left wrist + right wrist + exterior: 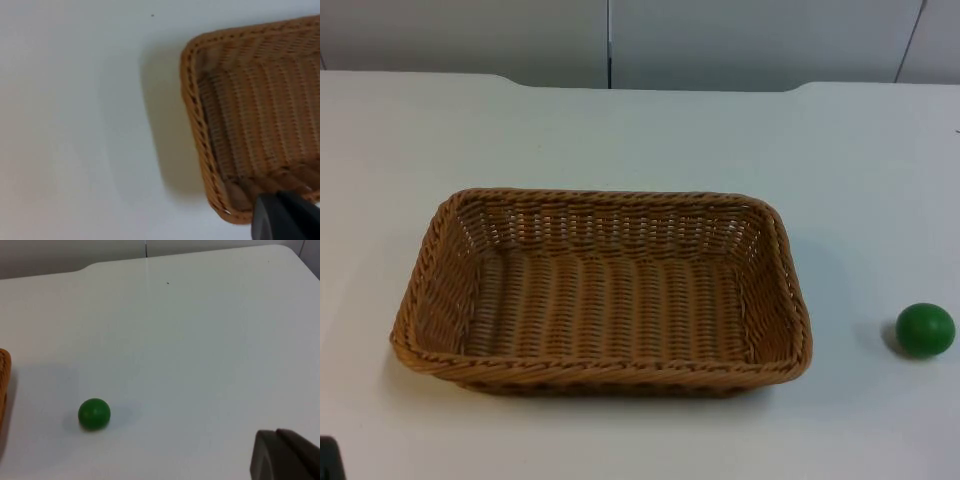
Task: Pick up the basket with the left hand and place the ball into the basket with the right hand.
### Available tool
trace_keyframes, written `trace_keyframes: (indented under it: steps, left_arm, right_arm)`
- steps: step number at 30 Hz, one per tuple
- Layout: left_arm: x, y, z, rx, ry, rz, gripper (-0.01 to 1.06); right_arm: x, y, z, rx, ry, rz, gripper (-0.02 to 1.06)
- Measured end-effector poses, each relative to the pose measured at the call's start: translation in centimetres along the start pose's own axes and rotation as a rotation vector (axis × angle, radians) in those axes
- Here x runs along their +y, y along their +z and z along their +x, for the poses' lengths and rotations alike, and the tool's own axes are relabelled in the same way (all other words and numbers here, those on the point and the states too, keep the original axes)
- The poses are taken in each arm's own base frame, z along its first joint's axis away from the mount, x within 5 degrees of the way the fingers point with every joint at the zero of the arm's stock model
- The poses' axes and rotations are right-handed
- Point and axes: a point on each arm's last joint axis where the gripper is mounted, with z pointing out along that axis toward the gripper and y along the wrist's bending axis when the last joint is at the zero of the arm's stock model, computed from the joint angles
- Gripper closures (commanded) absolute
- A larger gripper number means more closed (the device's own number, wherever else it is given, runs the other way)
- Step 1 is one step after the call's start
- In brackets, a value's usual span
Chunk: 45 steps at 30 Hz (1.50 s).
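Resting empty on the white tabletop (620, 130), the wicker basket (600, 292) awaits the first step, the green ball (925, 329) well apart on its right. Next, the left hand (285, 215), hovering near a basket corner, must grip the rim; the right hand (285, 455) waits. Neither hand's opening can be told.

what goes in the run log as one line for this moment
woven brown wicker basket: on white table, nothing inside | small green ball: on table right of basket, apart | stage: basket not lifted, ball not picked
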Motion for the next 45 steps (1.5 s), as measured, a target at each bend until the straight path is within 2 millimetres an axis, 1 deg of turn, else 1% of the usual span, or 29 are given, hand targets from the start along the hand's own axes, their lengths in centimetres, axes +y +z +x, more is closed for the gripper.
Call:
trace_keyframes:
  steps: [1, 2, 6, 7, 11, 12, 13, 16, 17, 18, 20, 21, 22, 23, 25, 26, 27, 29, 31, 33, 36, 40, 41, 44, 45]
  left_arm:
    - [0.2, 0.7, 0.2, 0.005, -0.007, -0.006, 1.05]
    - [0.2, 0.7, 0.2, 0.005, -0.007, -0.006, 1.05]
    - [1.2, 3.9, 0.8, 0.076, -0.029, -0.017, 1.05]
    - [1.2, 3.9, 0.8, 0.076, -0.029, -0.017, 1.05]
    - [2.0, 6.9, 0.5, 0.116, -0.046, -0.017, 1.05]
    - [2.0, 6.9, 0.5, 0.116, -0.046, -0.017, 1.05]
    - [2.2, 7.9, 0.4, 0.125, -0.057, -0.007, 1.05]
    - [2.5, 9.9, 0.3, 0.151, -0.068, 0.02, 1.05]
    - [2.5, 9.9, 0.3, 0.151, -0.068, 0.02, 1.04]
    - [2.6, 10.6, 0.3, 0.158, -0.074, 0.028, 1.04]
    - [2.7, 11.7, 0.2, 0.16, -0.078, 0.04, 0.99]
    - [2.8, 12.1, 0.2, 0.167, -0.086, 0.049, 0.93]
    - [2.8, 12.1, 0.2, 0.167, -0.086, 0.049, 0.87]
    - [2.9, 12.7, 0.2, 0.168, -0.091, 0.055, 0.87]
    - [3.0, 13.3, 0.2, 0.17, -0.095, 0.064, 0.7]
    - [3.0, 13.3, 0.2, 0.17, -0.095, 0.064, 0.59]
    - [3.0, 13.5, 0.2, 0.166, -0.1, 0.067, 0.59]
    - [3.1, 13.9, 0.1, 0.158, -0.112, 0.069, 0.49]
    - [3.1, 14.0, 0.1, 0.154, -0.116, 0.067, 0.47]
    - [3.2, 14.3, 0.0, 0.153, -0.123, 0.069, 0.47]
    - [2.9, 14.6, -0.5, 0.149, -0.089, 0.077, 0.47]
    - [1.4, 15.8, -1.0, 0.172, -0.019, 0.1, 0.47]
    - [1.4, 15.8, -1.0, 0.172, -0.019, 0.1, 0.47]
    - [0.6, 17.4, -0.8, 0.217, 0.009, 0.108, 0.47]
    - [0.6, 17.4, -0.8, 0.217, 0.009, 0.108, 0.47]
  right_arm:
    - [0.0, 0.0, 0.0, 0.0, 0.0, 0.0, 1.05]
    - [0.0, 0.0, 0.0, 0.0, 0.0, 0.0, 1.05]
    - [0.0, 0.0, 0.0, 0.0, 0.0, 0.0, 1.05]
    - [0.0, 0.0, 0.0, 0.0, 0.0, 0.0, 1.05]
    - [0.0, 0.0, 0.0, 0.0, 0.0, 0.0, 1.05]
    - [0.0, 0.0, 0.0, 0.0, 0.0, 0.0, 1.05]
    - [0.0, 0.0, 0.0, 0.0, 0.0, 0.0, 1.05]
    - [0.0, 0.0, 0.0, 0.0, 0.0, 0.0, 1.05]
    - [0.0, 0.0, 0.0, 0.0, 0.0, 0.0, 1.05]
    - [0.0, 0.0, 0.0, 0.0, 0.0, 0.0, 1.05]
    - [0.0, 0.0, 0.0, 0.0, 0.0, 0.0, 1.05]
    - [0.0, 0.0, 0.0, 0.0, 0.0, 0.0, 1.05]
    - [0.0, 0.0, 0.0, 0.0, 0.0, 0.0, 1.05]
    - [0.0, 0.0, 0.0, 0.0, 0.0, 0.0, 1.05]
    - [0.0, 0.0, 0.0, 0.0, 0.0, 0.0, 1.05]
    - [0.0, 0.0, 0.0, 0.0, 0.0, 0.0, 1.05]
    - [0.0, 0.0, 0.0, 0.0, 0.0, 0.0, 1.05]
    - [0.0, 0.0, 0.0, 0.0, 0.0, 0.0, 1.05]
    - [0.0, 0.0, 0.0, 0.0, 0.0, 0.0, 1.05]
    - [0.0, 0.0, 0.0, 0.0, 0.0, 0.0, 1.05]
    - [0.0, 0.0, 0.0, 0.0, 0.0, 0.0, 1.05]
    - [0.0, 0.0, 0.0, 0.0, 0.002, -0.003, 1.05]
    - [0.0, 0.0, 0.0, 0.0, 0.002, -0.003, 1.05]
    - [0.0, 0.0, 0.0, 0.0, 0.002, -0.003, 1.05]
    - [0.0, 0.0, 0.0, 0.0, 0.002, -0.003, 1.05]
